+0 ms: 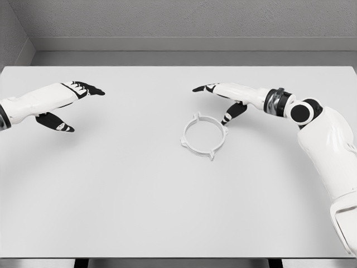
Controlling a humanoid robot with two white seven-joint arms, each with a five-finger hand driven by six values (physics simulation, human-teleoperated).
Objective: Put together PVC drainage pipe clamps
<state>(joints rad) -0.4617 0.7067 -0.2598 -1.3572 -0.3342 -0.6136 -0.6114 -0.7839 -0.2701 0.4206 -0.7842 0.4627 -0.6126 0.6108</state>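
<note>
Nearest us, the counter [111,212] runs bare and white along its front edge. Further in, right of centre, we note a white ring-shaped pipe clamp [204,135] lying flat, small lugs sticking out around its rim. Just beyond its far right side we see the right hand [223,97], arm coming in from the counter's right edge. Its fingers are stretched out flat and pointing left, thumb angled down toward the clamp's rim, holding nothing; we cannot tell whether the thumb tip touches the ring. Over by the left edge, well apart from the clamp, we log the left hand [70,100]: fingers extended and pointing right, thumb hanging below, relaxed and empty.
</note>
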